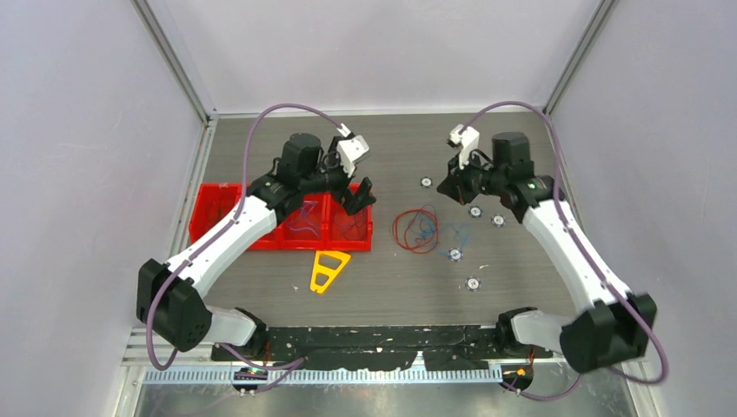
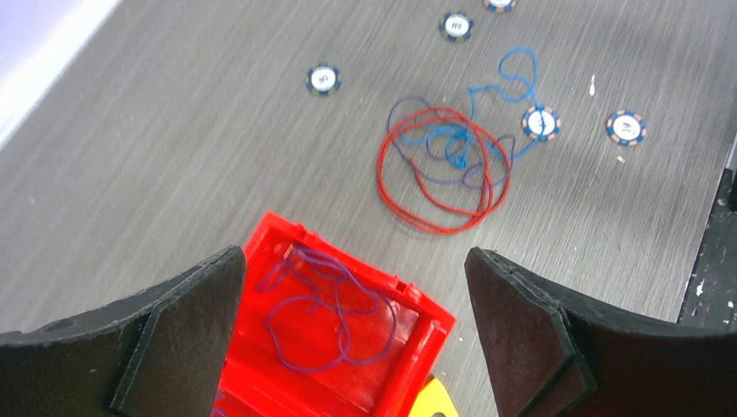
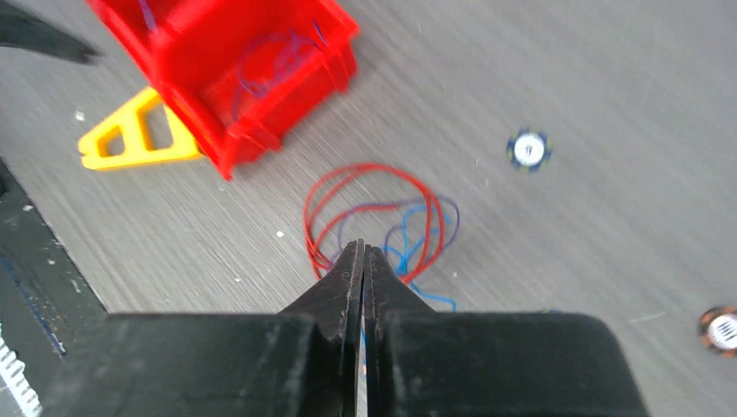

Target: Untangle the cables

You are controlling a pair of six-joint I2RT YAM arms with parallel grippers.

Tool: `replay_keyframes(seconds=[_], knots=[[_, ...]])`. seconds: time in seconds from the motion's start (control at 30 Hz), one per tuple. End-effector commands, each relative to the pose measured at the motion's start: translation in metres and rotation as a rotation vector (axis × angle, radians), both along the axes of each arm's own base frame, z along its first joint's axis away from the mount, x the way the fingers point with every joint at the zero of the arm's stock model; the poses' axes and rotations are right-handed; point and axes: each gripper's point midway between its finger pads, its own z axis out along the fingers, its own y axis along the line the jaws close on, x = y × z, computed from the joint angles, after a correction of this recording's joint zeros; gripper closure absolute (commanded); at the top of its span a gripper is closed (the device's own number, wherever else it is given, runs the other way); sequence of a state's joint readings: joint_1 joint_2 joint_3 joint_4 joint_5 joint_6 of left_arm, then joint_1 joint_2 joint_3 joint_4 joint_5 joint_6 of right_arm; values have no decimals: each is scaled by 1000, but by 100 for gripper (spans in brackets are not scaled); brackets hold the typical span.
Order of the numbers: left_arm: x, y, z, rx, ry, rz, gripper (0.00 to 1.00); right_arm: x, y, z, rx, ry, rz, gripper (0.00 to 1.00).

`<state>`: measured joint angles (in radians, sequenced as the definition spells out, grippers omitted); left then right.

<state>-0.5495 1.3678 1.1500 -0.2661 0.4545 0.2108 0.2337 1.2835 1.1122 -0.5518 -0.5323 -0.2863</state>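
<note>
Cables [image 2: 454, 156], thin red loops, blue + purple strands tangled

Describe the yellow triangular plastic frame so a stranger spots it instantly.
On the grey wood-grain table, find the red plastic tray at the left. Nearer the arm bases, by its right end, lies the yellow triangular plastic frame. Nothing else is yellow; its neighbours are thin red and blue wires and round tokens.

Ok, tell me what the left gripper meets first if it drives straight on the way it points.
Likely the tabletop to the right, beyond the red bin, though its end compartment, holding a purple cable, is framed by the open left gripper. Depth is unclear.
</note>
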Motion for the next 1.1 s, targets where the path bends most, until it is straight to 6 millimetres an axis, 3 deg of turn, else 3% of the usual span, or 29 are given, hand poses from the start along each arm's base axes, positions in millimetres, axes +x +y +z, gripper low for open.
replay_keyframes(seconds=[0.0,0.07,0.1,0.13,0.17,0.3,0.47,0.53,0.7,0.9,0.97,1.07], knots=[[-2,-19,62,-85,-183,-142,0,-22,16,50,121,-133,97,95],[0,-23,63,-70,-195,-155,0,-16,9,37,86,-92,36,89],[2,-24,63,-68,-194,-155,0,-9,1,15,35,-25,-19,78],[3,-25,62,-68,-188,-150,0,-1,-8,4,-14,2,-76,74],[5,-25,63,-71,-182,-140,0,0,-12,-20,-48,97,-108,70],[6,-23,62,-78,-165,-105,0,10,-22,-65,-111,245,-211,65],[9,-14,57,-53,-174,-54,0,22,-18,-98,-105,356,-285,59],[10,-11,55,-45,-175,-41,0,27,-17,-113,-107,399,-303,58],[10,-6,50,-32,-181,-16,0,35,-14,-132,-112,452,-331,58],[22,2,48,-3,-200,45,0,28,-13,-158,-121,543,-349,61],[23,3,47,0,-202,52,0,29,-11,-162,-112,557,-347,66],[24,3,46,2,-198,60,0,29,-5,-159,-90,576,-328,89]])
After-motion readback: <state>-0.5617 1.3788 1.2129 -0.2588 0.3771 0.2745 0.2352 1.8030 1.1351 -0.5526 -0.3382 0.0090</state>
